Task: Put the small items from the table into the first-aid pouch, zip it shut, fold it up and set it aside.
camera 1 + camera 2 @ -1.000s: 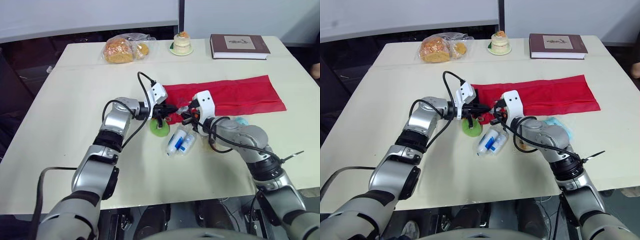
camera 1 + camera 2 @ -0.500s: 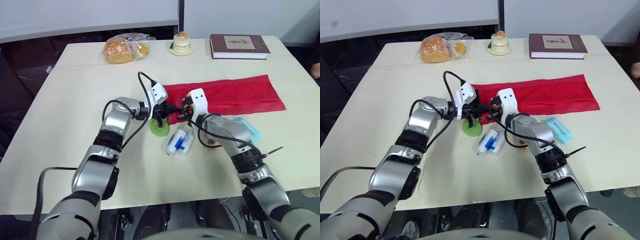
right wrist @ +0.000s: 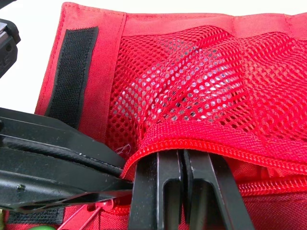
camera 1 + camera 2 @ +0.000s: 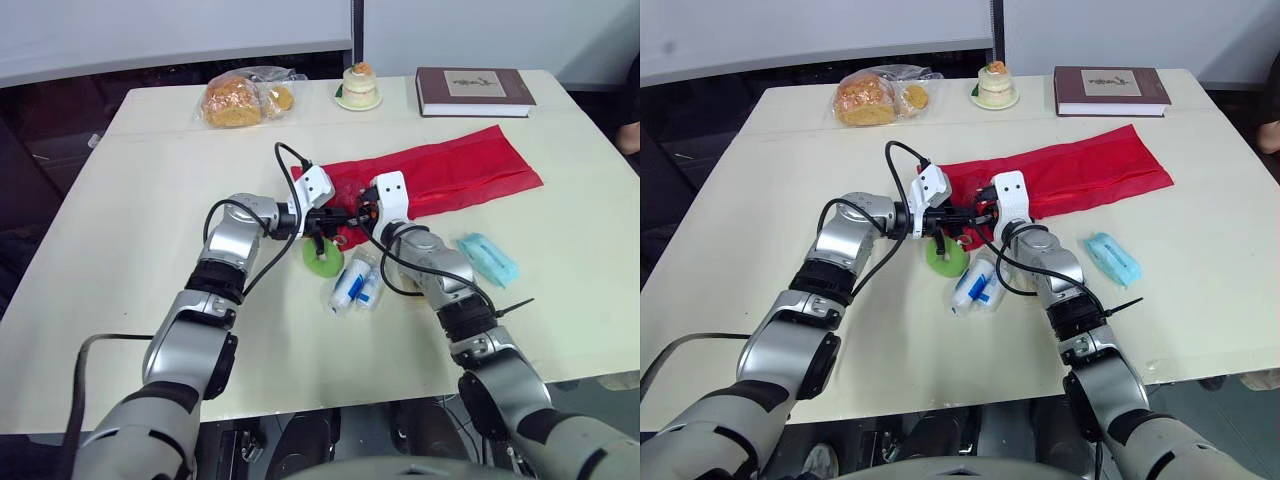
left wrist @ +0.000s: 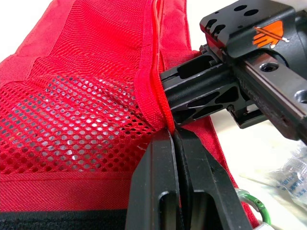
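The left gripper pinches the red zipper edge, and the right gripper [image 3: 182, 155] has its fingertips tucked under it, at one end of the first-aid pouch [image 4: 450, 175]. Each has its two black fingers pressed together. The pouch lies unrolled and flat on the table [image 4: 120, 250], running away from both grippers to the right gripper's outer side as a long red strip. In the right wrist view the pinched edge is the rim of a mesh pocket [image 3: 192, 86], and shiny wrapped contents glint through the netting just past the fingertips. A black Velcro strip [image 3: 72, 72] runs along the pouch's end, beside the left gripper's fingers. Just below the left gripper, on the side nearer the robot, lies a green ring-shaped roll [image 4: 322, 258], touching or nearly touching the pouch's end. Two small blue-and-white vials [image 4: 355, 288] in clear wrap sit near the roll, beside the right forearm. A light blue packet [image 4: 487, 259] lies well out on the right gripper's outer side, apart from the pouch. Far beyond both grippers, at the table's back edge, stand a bag of bread [image 4: 243, 97], a small cake [image 4: 359, 86] and a brown book [image 4: 475, 91].
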You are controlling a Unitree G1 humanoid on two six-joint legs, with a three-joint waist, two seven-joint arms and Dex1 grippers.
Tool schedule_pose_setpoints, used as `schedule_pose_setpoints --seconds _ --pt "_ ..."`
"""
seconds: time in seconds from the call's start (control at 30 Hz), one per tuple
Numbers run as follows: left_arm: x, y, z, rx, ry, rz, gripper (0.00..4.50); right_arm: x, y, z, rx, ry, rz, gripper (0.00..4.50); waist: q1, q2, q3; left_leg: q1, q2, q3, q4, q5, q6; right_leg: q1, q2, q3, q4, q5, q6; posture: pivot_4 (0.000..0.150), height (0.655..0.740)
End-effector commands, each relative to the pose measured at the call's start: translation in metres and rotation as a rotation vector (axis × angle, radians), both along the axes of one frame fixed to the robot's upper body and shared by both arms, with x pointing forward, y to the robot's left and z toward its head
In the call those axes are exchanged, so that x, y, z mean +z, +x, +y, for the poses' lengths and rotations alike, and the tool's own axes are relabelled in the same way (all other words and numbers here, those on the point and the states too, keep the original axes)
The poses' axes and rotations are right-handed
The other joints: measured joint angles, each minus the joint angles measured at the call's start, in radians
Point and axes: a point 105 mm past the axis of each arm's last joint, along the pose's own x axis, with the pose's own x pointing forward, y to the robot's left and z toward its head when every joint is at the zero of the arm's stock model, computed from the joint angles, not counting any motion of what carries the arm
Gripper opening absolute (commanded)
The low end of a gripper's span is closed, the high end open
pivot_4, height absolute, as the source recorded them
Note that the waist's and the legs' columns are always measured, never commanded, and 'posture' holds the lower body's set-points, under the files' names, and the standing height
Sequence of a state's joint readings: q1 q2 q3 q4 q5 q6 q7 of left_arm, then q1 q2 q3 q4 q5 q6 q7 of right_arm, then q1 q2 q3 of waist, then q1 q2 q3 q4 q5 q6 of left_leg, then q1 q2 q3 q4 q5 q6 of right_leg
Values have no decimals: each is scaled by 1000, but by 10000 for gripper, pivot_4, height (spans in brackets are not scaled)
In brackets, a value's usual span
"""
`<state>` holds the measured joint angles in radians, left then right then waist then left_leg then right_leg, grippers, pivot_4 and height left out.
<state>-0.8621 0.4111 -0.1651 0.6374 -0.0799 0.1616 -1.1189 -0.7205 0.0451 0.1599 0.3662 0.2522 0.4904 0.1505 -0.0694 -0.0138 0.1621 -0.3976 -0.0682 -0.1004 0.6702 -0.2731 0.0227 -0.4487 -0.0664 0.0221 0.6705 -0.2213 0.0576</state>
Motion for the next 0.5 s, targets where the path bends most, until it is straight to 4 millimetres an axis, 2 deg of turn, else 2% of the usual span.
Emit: schedule_pose_setpoints --seconds 0.03,0.17,0.27,0.37,0.5 --pt "5 -5 -10 -53 -1 -29 0 19 -5 9 46 46 -72 474 0 0 0 0 0 0 0 0 0 0 0 0 0 0 0 1500 7289" --pt "4 -3 -4 -38 11 -33 0 26 -12 1 98 28 -169 474 1 0 0 0 0 0 0 0 0 0 0 0 0 0 0 1500 7289" --pt "4 -1 4 -20 29 -44 0 32 -26 -7 161 10 -247 474 2 0 0 0 -1 0 0 0 0 0 0 0 0 0 0 1500 7289" --pt "7 0 14 -7 52 -61 0 33 -43 -26 203 -27 -288 474 2 0 0 0 -1 0 0 0 0 0 0 0 0 0 0 1500 7289" --pt "8 2 23 7 84 -80 0 49 -63 -40 248 7 -331 474 3 0 0 -1 -1 0 0 0 0 0 0 0 0 0 0 1500 7289"
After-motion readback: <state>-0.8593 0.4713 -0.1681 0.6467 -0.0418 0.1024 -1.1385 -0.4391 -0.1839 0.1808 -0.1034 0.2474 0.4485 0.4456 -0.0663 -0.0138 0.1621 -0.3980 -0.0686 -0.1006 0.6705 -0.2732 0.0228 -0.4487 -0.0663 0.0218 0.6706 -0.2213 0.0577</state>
